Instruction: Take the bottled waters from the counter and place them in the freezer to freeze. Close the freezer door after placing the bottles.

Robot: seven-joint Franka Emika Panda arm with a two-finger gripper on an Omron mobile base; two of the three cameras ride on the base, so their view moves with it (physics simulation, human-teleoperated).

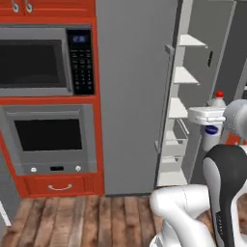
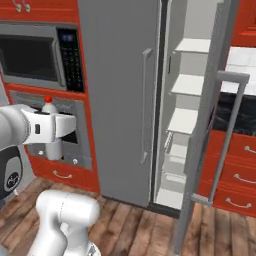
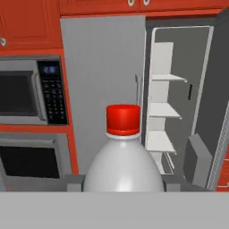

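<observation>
My gripper (image 1: pixel 207 116) is shut on a bottled water (image 1: pixel 212 134), a whitish bottle with a red cap and dark blue label, held upright in the air. In the right base view the gripper (image 2: pixel 55 127) holds this bottle (image 2: pixel 52 148) in front of the wall oven, left of the freezer (image 2: pixel 186 85). The hand view looks over the bottle (image 3: pixel 123 165) toward the freezer (image 3: pixel 163 112), whose white shelves are bare. The freezer door (image 2: pixel 212 120) stands wide open at the right. A strip of black counter (image 2: pixel 242 112) shows behind that door.
A microwave (image 1: pixel 38 60) sits above a wall oven (image 1: pixel 48 137) in red cabinetry at left. The fridge's closed grey door (image 1: pixel 130 96) stands between them and the freezer. Red drawers (image 2: pixel 235 175) lie behind the open door. The floor is wood planks (image 1: pixel 72 217).
</observation>
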